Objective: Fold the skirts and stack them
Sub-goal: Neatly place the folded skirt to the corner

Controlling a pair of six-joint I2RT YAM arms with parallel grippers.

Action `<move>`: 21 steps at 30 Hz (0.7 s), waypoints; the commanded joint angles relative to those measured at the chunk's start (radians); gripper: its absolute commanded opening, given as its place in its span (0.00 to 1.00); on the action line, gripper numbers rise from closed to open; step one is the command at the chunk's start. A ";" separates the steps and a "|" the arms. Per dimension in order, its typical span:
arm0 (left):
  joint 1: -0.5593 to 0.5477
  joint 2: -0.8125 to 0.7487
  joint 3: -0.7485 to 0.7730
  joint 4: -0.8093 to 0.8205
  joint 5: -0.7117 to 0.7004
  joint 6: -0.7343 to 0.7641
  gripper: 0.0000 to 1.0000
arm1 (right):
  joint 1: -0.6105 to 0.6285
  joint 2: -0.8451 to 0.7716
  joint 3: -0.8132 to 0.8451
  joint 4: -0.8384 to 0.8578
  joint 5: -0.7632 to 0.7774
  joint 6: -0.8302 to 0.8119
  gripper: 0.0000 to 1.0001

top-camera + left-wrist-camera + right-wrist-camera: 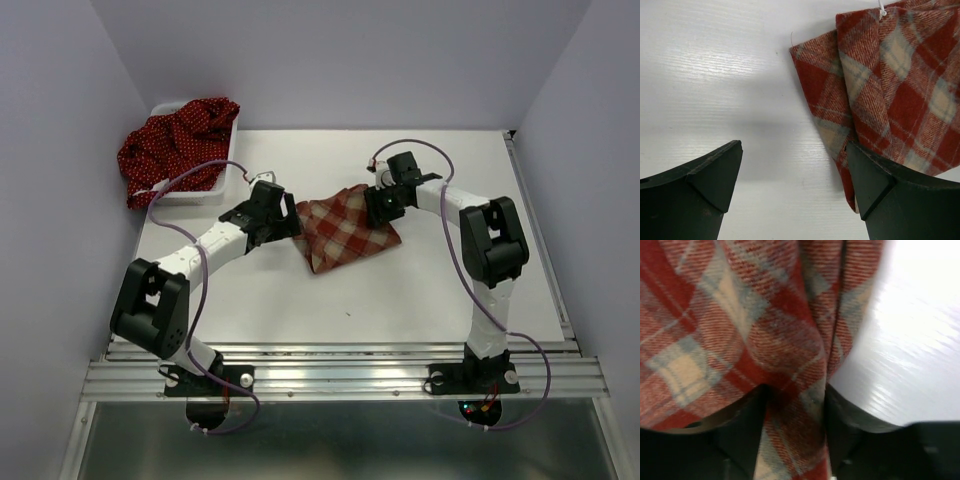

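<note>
The red-and-cream plaid skirt (345, 232) lies bunched on the white table between my two grippers. My right gripper (378, 207) is closing on a fold of its right edge; the plaid cloth (790, 340) fills the right wrist view and runs down between the fingers (745, 420). My left gripper (285, 222) is open at the skirt's left edge, with bare table between its fingers; the right fingertip (875, 175) is above the plaid cloth's edge. The dark red dotted skirts (180, 140) are piled in and over the white basket (195, 192) at the back left.
The basket sits against the left wall at the table's back left corner. Grey walls enclose the table on the left, back and right. A metal rail (340, 375) runs along the near edge, with both arm bases on it.
</note>
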 commanded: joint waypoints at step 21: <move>0.067 0.126 0.287 -0.017 -0.060 0.060 0.94 | -0.207 -0.064 0.123 0.039 0.432 -0.046 0.01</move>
